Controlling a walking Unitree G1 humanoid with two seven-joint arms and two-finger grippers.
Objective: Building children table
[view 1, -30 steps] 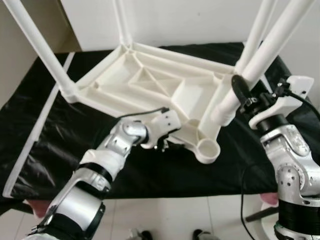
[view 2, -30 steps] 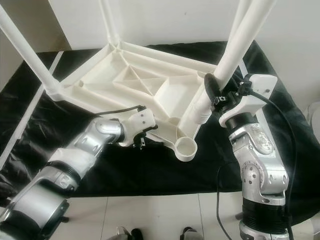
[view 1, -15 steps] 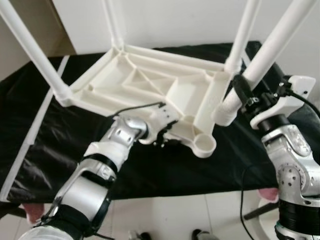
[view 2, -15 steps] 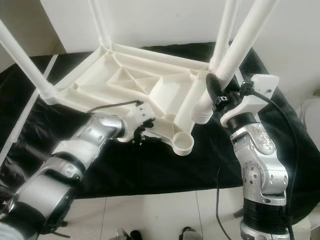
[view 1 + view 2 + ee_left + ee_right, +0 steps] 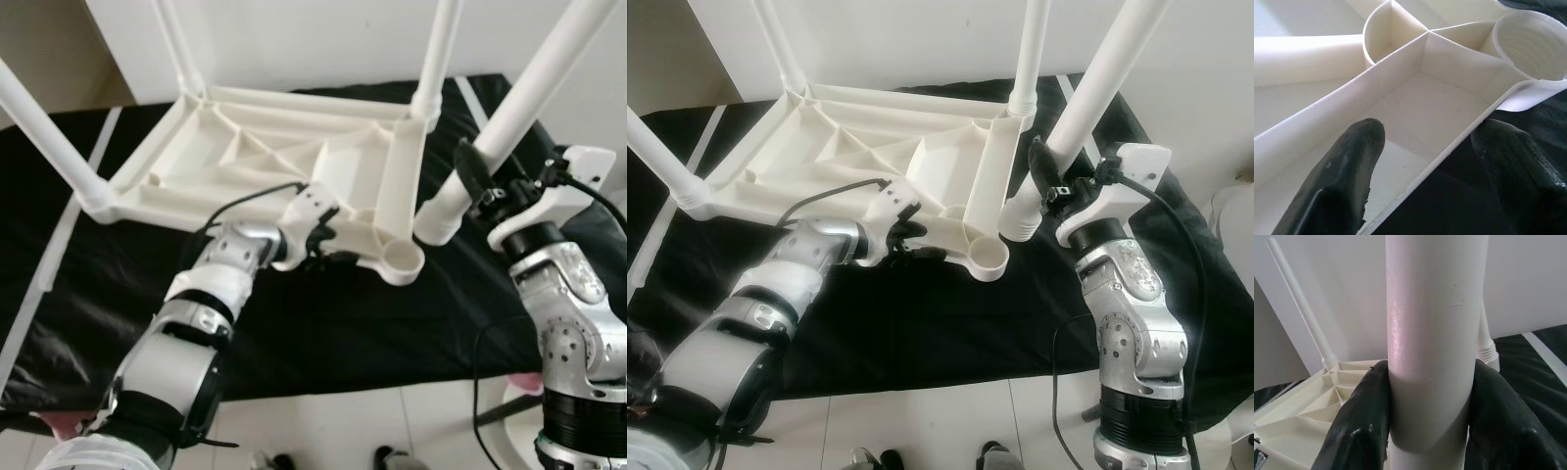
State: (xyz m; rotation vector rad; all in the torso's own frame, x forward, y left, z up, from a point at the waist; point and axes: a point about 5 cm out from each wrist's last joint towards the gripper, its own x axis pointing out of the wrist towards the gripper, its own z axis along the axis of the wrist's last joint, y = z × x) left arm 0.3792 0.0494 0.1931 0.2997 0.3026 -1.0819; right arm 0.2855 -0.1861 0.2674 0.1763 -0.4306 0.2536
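Black-draped counter (image 5: 294, 323) carrying upturned white children's table top (image 5: 284, 166), three legs standing up. Right claw (image 5: 1050, 186) clamping fourth table leg (image 5: 1087, 108) beside empty corner socket (image 5: 988, 258). Left claw (image 5: 1425, 161) straddling table-top rim near socket, fingers (image 5: 1347, 171) spread.

Both arms are built of rounded silver segments joined by black rings, with a white band on the left forearm. Each wrist carries a white housing fed by a thin black cable. The left end effector (image 5: 318, 247) and right end effector (image 5: 1046, 181) have long, matte black, faintly textured fingers (image 5: 1347, 176).
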